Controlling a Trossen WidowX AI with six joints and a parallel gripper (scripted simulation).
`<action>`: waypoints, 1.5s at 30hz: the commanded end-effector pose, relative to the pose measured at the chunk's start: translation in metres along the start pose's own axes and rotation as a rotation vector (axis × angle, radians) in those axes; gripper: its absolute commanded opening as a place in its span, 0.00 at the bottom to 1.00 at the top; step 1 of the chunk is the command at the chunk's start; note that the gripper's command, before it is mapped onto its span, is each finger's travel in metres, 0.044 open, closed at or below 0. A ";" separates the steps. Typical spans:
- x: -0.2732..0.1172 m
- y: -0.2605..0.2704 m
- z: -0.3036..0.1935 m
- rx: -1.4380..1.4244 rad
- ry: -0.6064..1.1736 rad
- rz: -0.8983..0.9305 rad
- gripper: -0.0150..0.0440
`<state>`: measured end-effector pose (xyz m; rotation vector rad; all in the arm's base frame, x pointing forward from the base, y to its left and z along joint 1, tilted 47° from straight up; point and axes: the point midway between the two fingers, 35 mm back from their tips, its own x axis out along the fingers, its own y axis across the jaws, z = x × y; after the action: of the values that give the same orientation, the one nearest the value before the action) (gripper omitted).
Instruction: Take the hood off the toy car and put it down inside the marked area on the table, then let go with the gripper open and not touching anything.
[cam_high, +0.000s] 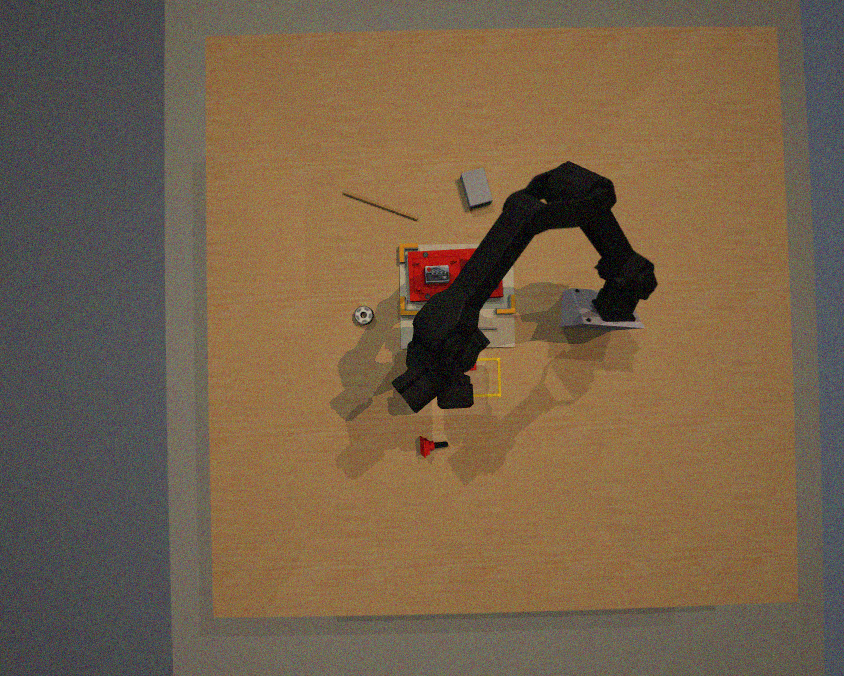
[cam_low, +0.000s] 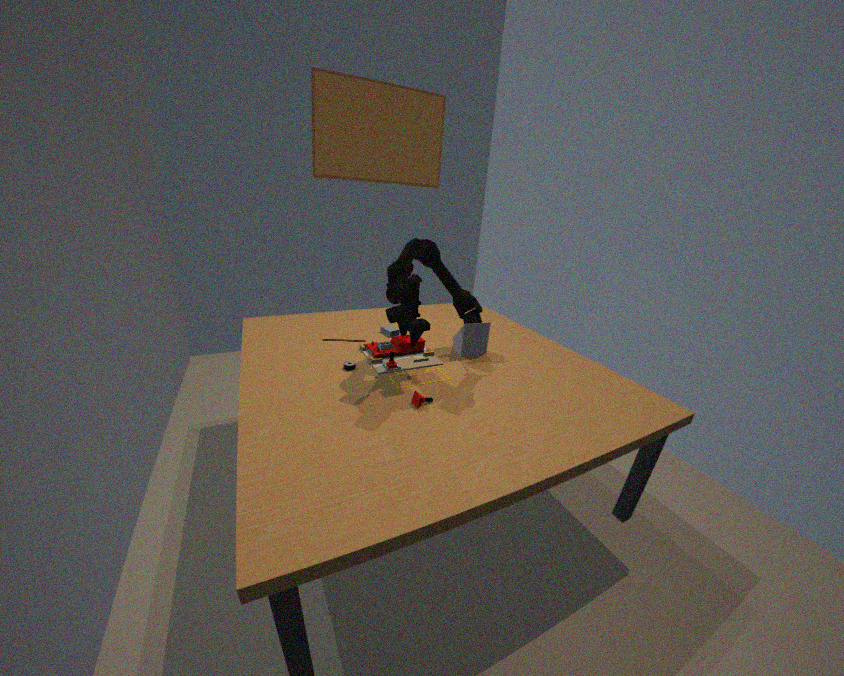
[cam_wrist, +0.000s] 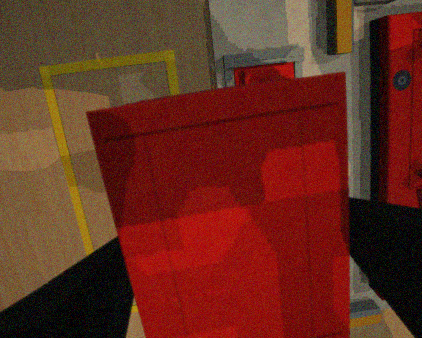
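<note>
The toy car (cam_high: 417, 281) (cam_low: 373, 349) (cam_wrist: 397, 110) is red and sits between orange corner brackets, with its silver engine showing. My gripper (cam_low: 408, 338) (cam_wrist: 233, 228) is shut on the red hood (cam_low: 407, 344) (cam_wrist: 225, 200), one black finger at each side. The hood is off the car, held in the air. In the top view the arm hides most of it. The marked area, a yellow outline (cam_high: 500, 380) (cam_wrist: 63, 150), lies on the table in front of the car's board. In the wrist view the hood covers part of this outline.
The pale board (cam_high: 503, 338) holds a small upright red piece (cam_low: 391, 364) (cam_wrist: 287, 71). A red part with a black stem (cam_high: 425, 446) (cam_low: 417, 399) lies in front of the marked area. A wheel (cam_high: 361, 312) (cam_low: 349, 365), a thin rod (cam_high: 380, 206) and a grey block (cam_high: 476, 188) lie around the car.
</note>
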<state>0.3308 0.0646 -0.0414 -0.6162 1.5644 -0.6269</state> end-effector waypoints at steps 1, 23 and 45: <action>-0.003 0.028 -0.007 0.011 -0.009 0.005 0.25; 0.006 0.059 -0.020 0.016 -0.008 -0.004 0.25; 0.023 0.060 -0.019 0.016 -0.008 -0.004 0.25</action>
<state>0.3099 0.0940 -0.0964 -0.5999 1.5476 -0.6406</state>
